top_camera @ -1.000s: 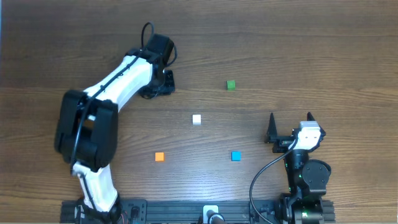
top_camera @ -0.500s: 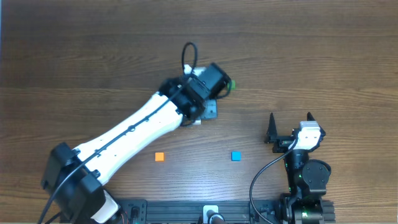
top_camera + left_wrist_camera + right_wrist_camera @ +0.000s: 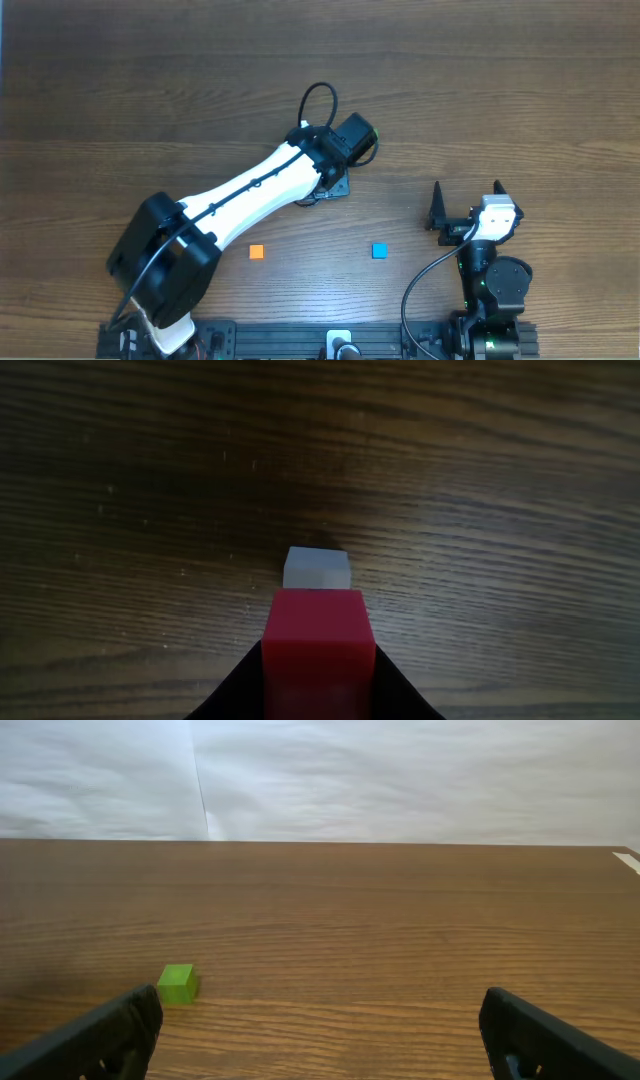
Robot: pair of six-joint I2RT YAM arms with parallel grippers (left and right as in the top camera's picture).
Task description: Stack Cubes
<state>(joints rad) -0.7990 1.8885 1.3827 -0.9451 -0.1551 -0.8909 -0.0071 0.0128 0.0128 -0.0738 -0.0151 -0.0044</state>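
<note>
Top view: fixed overhead, looking straight down on the whole bench [image 3: 520,60]. Left wrist: aimed steeply down, close above the wood and a white cube [image 3: 318,568]. Right wrist: low, nearly level, facing across the same bench toward a white backdrop [image 3: 400,780].

White cube [image 3: 318,568] partly hidden behind red cube [image 3: 318,635].
</note>
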